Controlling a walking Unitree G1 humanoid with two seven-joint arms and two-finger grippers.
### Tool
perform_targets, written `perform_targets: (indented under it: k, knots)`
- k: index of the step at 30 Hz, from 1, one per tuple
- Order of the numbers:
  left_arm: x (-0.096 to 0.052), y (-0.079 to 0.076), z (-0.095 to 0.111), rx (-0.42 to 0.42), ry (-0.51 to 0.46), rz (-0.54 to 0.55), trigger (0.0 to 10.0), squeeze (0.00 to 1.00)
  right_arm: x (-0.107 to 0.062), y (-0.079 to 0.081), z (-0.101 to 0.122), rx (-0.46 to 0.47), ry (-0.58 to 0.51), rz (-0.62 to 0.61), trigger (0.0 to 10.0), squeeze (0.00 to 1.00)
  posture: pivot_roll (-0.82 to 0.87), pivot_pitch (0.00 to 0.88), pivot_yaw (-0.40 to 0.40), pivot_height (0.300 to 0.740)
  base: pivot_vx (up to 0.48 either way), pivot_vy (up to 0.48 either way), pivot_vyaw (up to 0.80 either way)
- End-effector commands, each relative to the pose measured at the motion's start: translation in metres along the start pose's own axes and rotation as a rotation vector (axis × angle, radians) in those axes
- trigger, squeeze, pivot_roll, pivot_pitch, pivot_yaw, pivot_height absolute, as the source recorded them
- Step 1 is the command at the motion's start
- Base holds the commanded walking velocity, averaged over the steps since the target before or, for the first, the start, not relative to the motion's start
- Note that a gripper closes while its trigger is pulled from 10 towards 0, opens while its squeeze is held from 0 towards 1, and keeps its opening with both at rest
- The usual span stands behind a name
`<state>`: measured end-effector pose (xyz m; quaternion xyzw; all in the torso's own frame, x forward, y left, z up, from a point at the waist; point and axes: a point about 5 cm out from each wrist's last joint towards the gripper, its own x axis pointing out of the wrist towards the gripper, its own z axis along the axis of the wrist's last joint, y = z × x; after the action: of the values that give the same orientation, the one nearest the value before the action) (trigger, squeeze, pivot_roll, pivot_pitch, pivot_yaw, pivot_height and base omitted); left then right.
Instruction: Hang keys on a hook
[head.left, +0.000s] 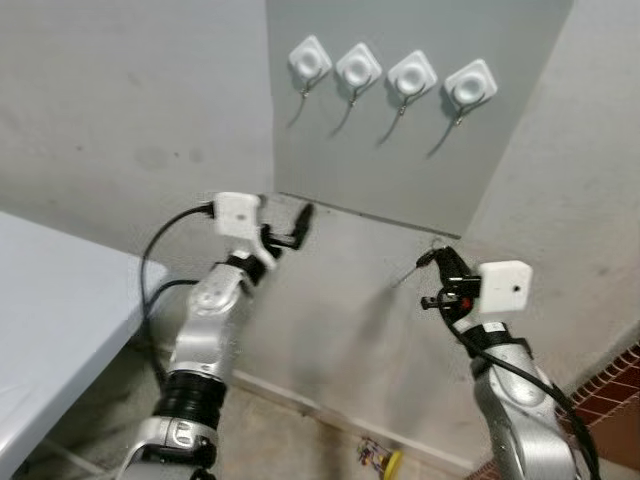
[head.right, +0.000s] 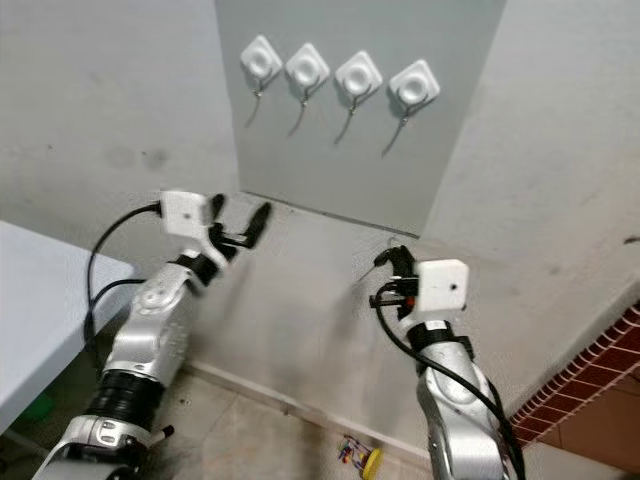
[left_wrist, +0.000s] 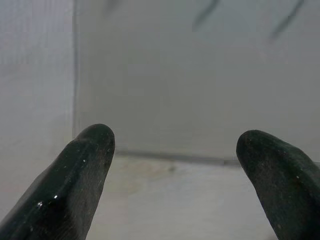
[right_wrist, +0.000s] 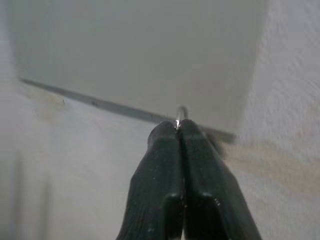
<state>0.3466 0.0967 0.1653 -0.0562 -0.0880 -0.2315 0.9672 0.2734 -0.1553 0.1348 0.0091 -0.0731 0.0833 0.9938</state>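
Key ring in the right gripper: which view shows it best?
Right wrist view: the key ring pokes out as a thin metal loop above the shut fingertips of the right gripper. In the eye views it is only a faint wire loop at the fingertips, below the hooks.

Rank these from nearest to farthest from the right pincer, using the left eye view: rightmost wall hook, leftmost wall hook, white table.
1. Rightmost wall hook, above the right pincer.
2. Leftmost wall hook, upper left on the panel.
3. White table, far left.
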Motion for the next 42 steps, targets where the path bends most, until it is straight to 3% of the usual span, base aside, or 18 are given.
perform_targets:
  k: [1,9,10,11,13,21,31,42]
  knots:
    - [0.0,-0.002,0.009,0.048,-0.03,-0.035,10.0,0.0,0.002,0.007,0.012,0.015,-0.06,0.041,10.0,0.0,-0.05,0.0,-0.015,0.74,0.0,0.0,0.0]
    - [0.0,-0.002,0.009,0.048,-0.03,-0.035,10.0,0.0,0.002,0.007,0.012,0.015,-0.06,0.041,10.0,0.0,-0.05,0.0,-0.015,0.74,0.0,0.0,0.0]
    - [0.0,-0.006,0.01,0.066,-0.035,-0.061,10.0,0.0,0.002,0.008,0.015,0.024,-0.074,0.053,10.0,0.0,-0.05,0.0,-0.013,0.74,0.0,0.0,0.0]
    - [0.002,-0.027,0.02,0.106,-0.072,-0.168,10.0,0.0,0.006,0.012,0.04,0.044,-0.179,0.088,10.0,0.0,-0.05,0.0,-0.006,0.74,0.0,0.0,0.0]
    - [0.003,-0.037,0.025,0.124,-0.091,-0.221,10.0,0.0,0.009,0.013,0.055,0.049,-0.235,0.101,10.0,0.0,-0.05,0.0,-0.006,0.74,0.0,0.0,0.0]
    - [0.005,-0.05,0.036,0.126,-0.125,-0.288,10.0,0.0,0.016,0.009,0.073,0.05,-0.296,0.094,10.0,0.0,-0.05,0.0,-0.004,0.74,0.0,0.0,0.0]
    - [0.008,-0.054,0.044,0.126,-0.139,-0.307,10.0,0.0,0.022,0.003,0.087,0.074,-0.326,0.075,10.0,0.0,-0.06,0.0,-0.001,0.74,0.0,0.0,0.0]
    - [0.011,-0.053,0.053,0.129,-0.163,-0.306,10.0,0.0,0.031,-0.002,0.09,0.182,-0.322,0.061,10.0,0.0,-0.05,0.0,-0.001,0.74,0.0,0.0,0.0]
